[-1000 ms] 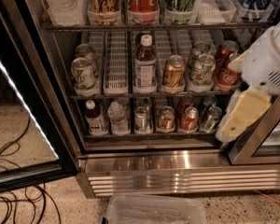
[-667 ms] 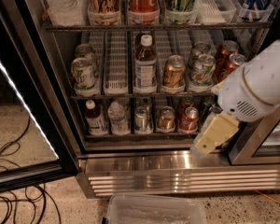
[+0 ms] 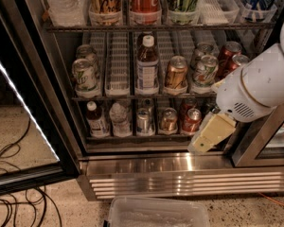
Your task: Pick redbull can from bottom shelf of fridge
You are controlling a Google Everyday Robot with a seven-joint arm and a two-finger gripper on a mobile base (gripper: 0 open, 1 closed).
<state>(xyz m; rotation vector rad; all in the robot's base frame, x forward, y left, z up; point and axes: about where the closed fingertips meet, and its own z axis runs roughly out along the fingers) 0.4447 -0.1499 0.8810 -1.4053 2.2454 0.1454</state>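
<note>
The redbull can is slim, silver and blue with a silver top. It stands upright on the bottom shelf of the fridge, between a small clear bottle on its left and a gold can on its right. The gripper hangs at the shelf's near right end, just past a red can; it is open.

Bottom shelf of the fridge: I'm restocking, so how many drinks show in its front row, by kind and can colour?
Bottles: 2
Silver redbull can: 1
Gold cans: 1
Red cans: 1
Total: 5 showing. The hand hangs in front of the bottom shelf at its right end, so anything behind it is hidden.
</note>
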